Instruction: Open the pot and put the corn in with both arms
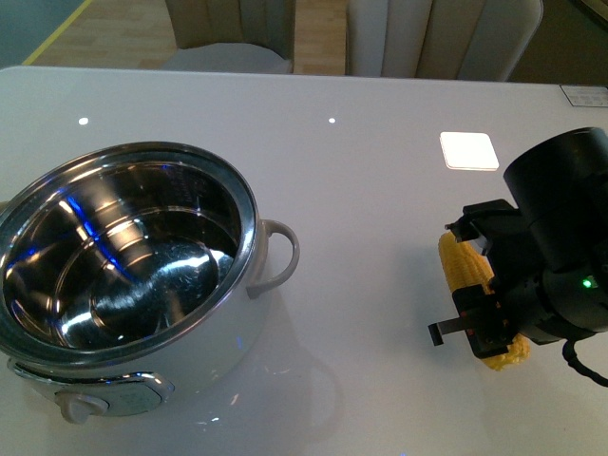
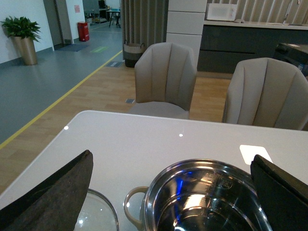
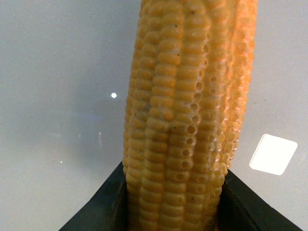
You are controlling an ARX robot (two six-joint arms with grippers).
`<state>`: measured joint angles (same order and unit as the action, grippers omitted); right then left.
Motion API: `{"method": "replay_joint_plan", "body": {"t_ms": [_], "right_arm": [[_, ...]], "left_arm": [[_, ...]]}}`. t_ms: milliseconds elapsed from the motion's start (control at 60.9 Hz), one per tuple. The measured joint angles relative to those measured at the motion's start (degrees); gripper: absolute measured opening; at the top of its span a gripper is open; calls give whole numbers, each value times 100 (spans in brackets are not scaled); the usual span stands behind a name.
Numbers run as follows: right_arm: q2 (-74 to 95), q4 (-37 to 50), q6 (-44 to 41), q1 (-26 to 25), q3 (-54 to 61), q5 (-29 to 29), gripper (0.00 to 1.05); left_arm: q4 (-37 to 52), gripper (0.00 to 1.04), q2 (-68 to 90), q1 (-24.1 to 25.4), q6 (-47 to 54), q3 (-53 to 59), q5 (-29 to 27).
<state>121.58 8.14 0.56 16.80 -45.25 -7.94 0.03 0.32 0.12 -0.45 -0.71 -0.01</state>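
Pinching the corn cob crosswise in the right gripper, on or just above the table, well apart from the open pot. Probably light, stiff, knobbly, unlikely to slip; best gripped mid-length. Spreading the left gripper wide, empty, on the near side of the pot.

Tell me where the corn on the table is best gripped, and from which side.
Across its mid-length, from above. The corn lies on the table, lengthwise roughly away from the robot, so a pinch across its two long rounded flanks holds best; the tapered tip would likely slip. The right gripper straddles it that way, fingers against both sides.
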Motion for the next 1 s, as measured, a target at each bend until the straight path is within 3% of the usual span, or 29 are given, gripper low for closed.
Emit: {"method": "replay_joint_plan", "body": {"t_ms": [295,509,722,1001], "right_arm": [[-1834,-111,378,59,472,592,24],[-2839,-490,1071,691,61,1082,23],[-2662,-533,1851,1403,-890,1493,23],[-1432,-673,2859,1845,-2343,1729,24]], "left_arm": [[0,98,0,0,2,0,0],[0,98,0,0,2,0,0],[0,98,0,0,2,0,0],[0,98,0,0,2,0,0]]}}
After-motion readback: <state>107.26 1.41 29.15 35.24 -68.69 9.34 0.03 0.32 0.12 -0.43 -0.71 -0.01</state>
